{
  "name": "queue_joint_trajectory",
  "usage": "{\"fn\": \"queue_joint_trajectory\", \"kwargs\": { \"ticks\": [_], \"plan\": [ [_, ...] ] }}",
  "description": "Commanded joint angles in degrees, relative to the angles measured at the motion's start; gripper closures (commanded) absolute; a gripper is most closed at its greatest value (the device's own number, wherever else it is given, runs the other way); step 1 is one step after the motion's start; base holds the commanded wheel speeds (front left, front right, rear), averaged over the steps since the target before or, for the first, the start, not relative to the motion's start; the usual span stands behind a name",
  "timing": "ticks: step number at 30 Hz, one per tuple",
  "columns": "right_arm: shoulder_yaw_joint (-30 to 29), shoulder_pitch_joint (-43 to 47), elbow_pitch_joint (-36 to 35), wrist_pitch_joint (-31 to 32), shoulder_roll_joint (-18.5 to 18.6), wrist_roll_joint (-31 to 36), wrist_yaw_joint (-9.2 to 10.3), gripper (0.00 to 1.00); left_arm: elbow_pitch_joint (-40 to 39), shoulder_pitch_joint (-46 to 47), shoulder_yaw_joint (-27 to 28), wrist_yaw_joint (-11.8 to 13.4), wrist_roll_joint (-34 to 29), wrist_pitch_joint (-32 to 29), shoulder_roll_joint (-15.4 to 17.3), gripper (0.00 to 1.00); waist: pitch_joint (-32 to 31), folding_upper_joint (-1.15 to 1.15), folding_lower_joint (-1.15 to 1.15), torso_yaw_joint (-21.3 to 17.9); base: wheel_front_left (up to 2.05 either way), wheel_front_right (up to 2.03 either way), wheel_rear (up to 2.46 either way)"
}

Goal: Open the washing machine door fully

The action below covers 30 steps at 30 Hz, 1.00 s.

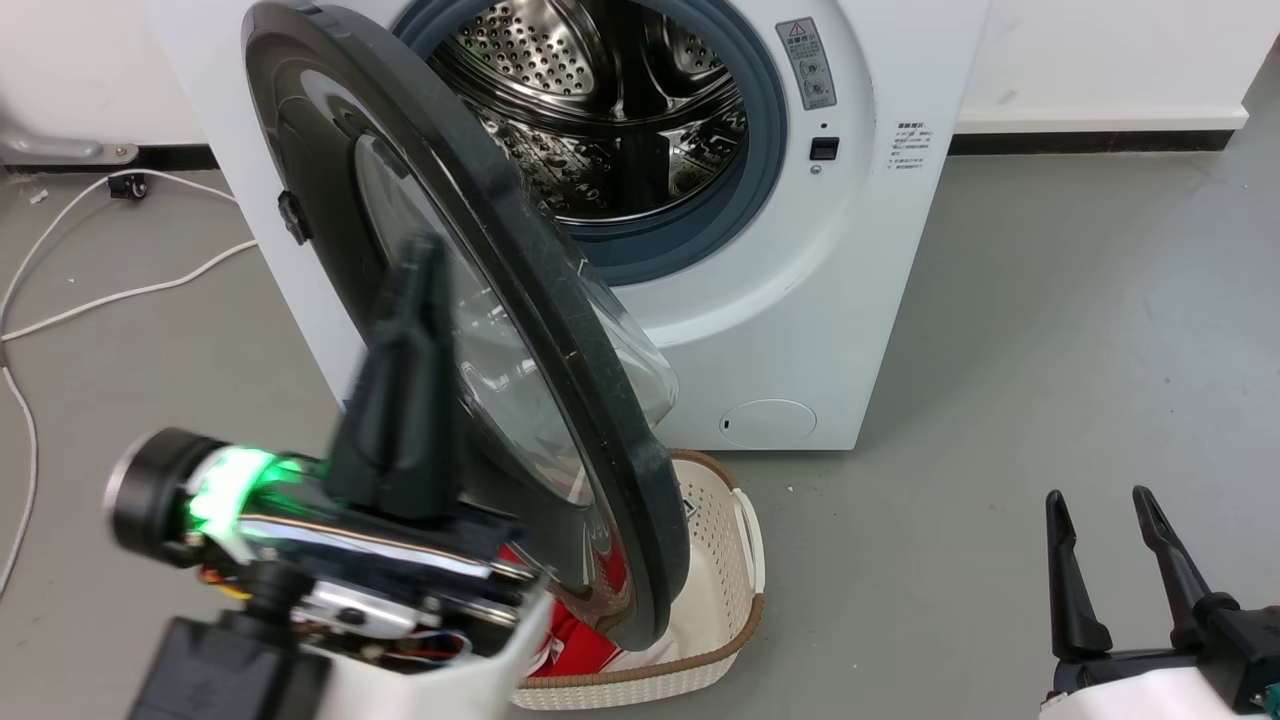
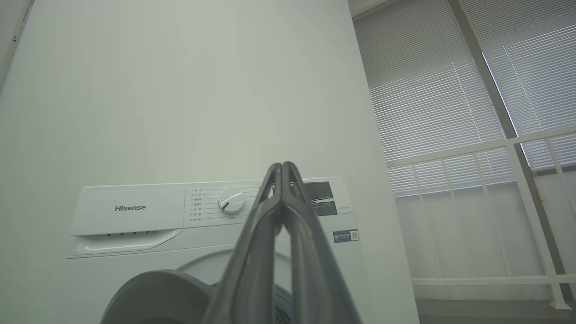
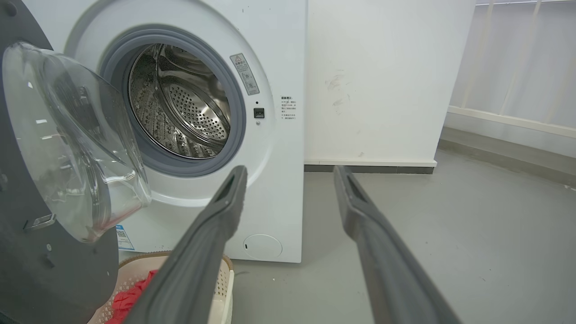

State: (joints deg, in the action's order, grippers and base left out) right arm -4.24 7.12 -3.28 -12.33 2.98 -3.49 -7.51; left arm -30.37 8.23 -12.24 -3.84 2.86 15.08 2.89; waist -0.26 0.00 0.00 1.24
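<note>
Two wrist views add to your head view: the left one shows the round white dial on the big white front-loading washing machine, the right one the clear bowl inside the large round glossy black washing machine door, which stands partway open above a cream perforated basket. Your left gripper is pressed together and empty before the door's outer face; contact is unclear. Your right gripper is spread, holding nothing.

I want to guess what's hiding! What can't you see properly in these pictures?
- Basket contents: in the head view the door and left arm cover most of it; some red cloth shows.
- Whether the left gripper touches the door: blurred in the head view.
- Label print on the machine: too small to read.
</note>
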Motion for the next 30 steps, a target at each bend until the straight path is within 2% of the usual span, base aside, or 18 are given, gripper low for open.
{"fn": "queue_joint_trajectory", "kwargs": {
  "ticks": [1, 11, 20, 25, 30],
  "plan": [
    [0.0, 0.0, 0.1, -0.1, -0.2, -0.1, 0.03, 0.00, 0.3, 0.0, -1.2, -0.5, 0.5, 0.1, 0.0, 1.00, 0.0, 0.00, 0.00, 0.0, 0.00, 0.00, 0.00],
    [-0.3, 0.6, 0.0, -0.1, -0.2, -0.2, 0.03, 0.00, 2.4, -2.1, -15.1, -2.8, 4.1, -4.1, 0.3, 1.00, 0.1, 0.00, 0.00, 0.1, 0.00, 0.00, 0.00],
    [-0.5, 0.0, -0.1, 0.2, -0.2, -0.4, 0.04, 0.00, 7.0, -6.9, -25.7, -3.5, 9.1, -8.7, 3.2, 1.00, 1.0, 0.00, 0.00, 0.6, 0.00, 0.00, 0.00],
    [-0.2, -1.0, 0.2, 0.0, -0.2, -0.7, 0.04, 0.00, 11.7, -8.4, -28.7, -3.5, 10.7, -10.1, 4.6, 1.00, 2.1, 0.00, 0.00, 0.5, 0.00, 0.00, 0.00],
    [0.2, -1.5, 0.6, -0.2, -0.2, -1.1, 0.04, 0.00, 16.1, -8.2, -29.0, -3.1, 10.4, -9.1, 4.3, 1.00, 3.2, 0.00, 0.00, 0.1, 0.00, 0.00, 0.00]
  ]
}}
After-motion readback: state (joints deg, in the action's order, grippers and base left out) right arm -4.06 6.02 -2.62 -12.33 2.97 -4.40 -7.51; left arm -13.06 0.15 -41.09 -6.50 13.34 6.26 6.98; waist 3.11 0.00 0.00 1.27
